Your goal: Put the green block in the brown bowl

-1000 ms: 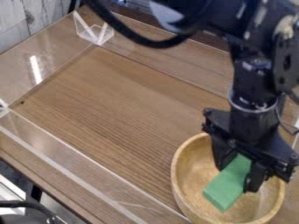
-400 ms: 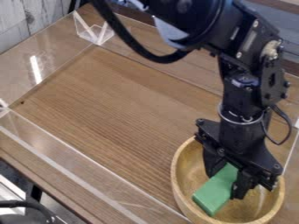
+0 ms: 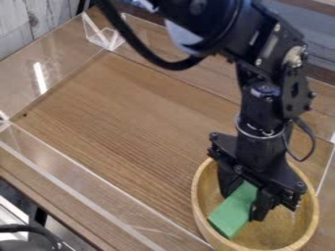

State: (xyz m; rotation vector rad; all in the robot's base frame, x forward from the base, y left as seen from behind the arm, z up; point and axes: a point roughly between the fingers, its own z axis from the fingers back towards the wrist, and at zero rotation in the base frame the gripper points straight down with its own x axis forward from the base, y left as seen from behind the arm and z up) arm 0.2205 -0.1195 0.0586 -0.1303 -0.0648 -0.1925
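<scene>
The green block (image 3: 234,215) is a flat light-green bar, tilted, with its lower end down inside the brown bowl (image 3: 205,189). My gripper (image 3: 253,192) reaches straight down into the bowl and is shut on the block's upper end. The black fingers (image 3: 275,199) hide the top of the block. The bowl is a round light wooden one at the lower right of the table, and its right side stays in view beside the arm.
A wood-grain table (image 3: 118,118) spreads to the left and back. A clear plastic wall (image 3: 53,162) lines its left and front edges, with a clear bracket (image 3: 102,37) at the far corner. The black arm (image 3: 268,78) rises over the bowl.
The gripper has moved left and lower with the green block, carrying it deeper into the bowl. The jaws have stayed shut on it.
</scene>
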